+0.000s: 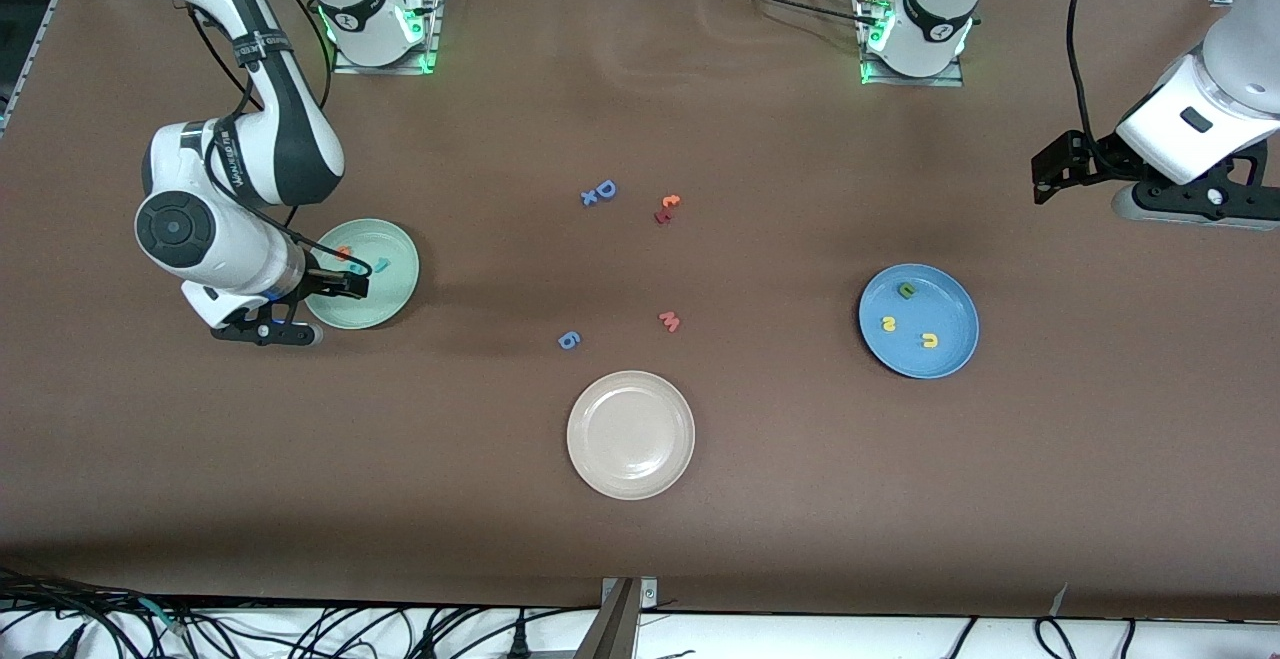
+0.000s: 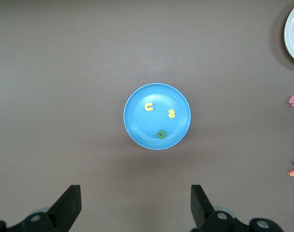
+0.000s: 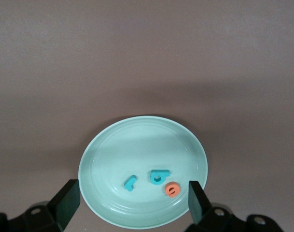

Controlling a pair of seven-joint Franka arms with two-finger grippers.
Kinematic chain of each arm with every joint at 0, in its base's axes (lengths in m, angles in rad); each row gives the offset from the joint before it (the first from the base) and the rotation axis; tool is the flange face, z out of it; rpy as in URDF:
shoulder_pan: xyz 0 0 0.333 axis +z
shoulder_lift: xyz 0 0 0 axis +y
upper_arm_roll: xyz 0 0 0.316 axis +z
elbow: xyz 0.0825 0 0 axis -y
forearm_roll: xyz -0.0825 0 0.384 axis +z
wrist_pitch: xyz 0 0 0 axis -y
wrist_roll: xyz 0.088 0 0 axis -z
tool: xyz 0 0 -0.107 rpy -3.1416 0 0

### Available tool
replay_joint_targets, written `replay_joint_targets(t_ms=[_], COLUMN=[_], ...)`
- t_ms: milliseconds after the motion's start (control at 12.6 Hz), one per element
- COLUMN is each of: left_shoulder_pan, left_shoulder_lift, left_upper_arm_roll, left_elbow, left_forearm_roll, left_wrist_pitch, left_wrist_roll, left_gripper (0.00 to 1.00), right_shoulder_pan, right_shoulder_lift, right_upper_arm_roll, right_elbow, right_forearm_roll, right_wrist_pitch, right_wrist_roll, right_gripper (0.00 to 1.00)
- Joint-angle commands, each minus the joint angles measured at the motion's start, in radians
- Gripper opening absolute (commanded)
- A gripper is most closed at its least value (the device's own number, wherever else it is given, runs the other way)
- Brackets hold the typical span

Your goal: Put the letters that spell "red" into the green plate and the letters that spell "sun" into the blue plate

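Observation:
The green plate (image 1: 385,299) lies toward the right arm's end of the table. In it are the teal "r" (image 3: 131,183), the teal "d" (image 3: 158,176) and the orange "e" (image 3: 172,189). My right gripper (image 1: 360,286) hangs open over this plate's edge (image 3: 137,140), holding nothing. The blue plate (image 1: 950,314) lies toward the left arm's end and holds the yellow "s" (image 2: 171,113), a yellow arch letter (image 2: 149,107) and a green arch letter (image 2: 161,134). My left gripper (image 1: 1045,177) is open and empty, up above bare table beside the blue plate (image 2: 137,130).
A cream-white plate (image 1: 630,469) sits nearest the front camera, mid-table. Loose on the cloth are a blue "g" (image 1: 569,340), a pink "w" (image 1: 670,321), a big blue "D" (image 1: 603,191) and a red-orange letter pair (image 1: 667,207).

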Motion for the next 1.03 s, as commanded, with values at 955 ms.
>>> replay_joint_targets(t_ms=[955], left_shoulder_pan=[0.005], left_shoulder_lift=[0.008], left_upper_arm_roll=[0.002], left_elbow=[0.021], left_forearm_roll=[-0.031], left_wrist_pitch=[-0.003], left_wrist_roll=[0.009], left_gripper=[1.0], right_shoulder_pan=[-0.002], right_shoulder_lift=[-0.058], right_upper_arm_roll=[-0.019], right_elbow=[0.109], right_forearm_roll=[0.039], right_wrist_pitch=[-0.116], right_wrist_roll=[-0.024], right_gripper=[0.99])
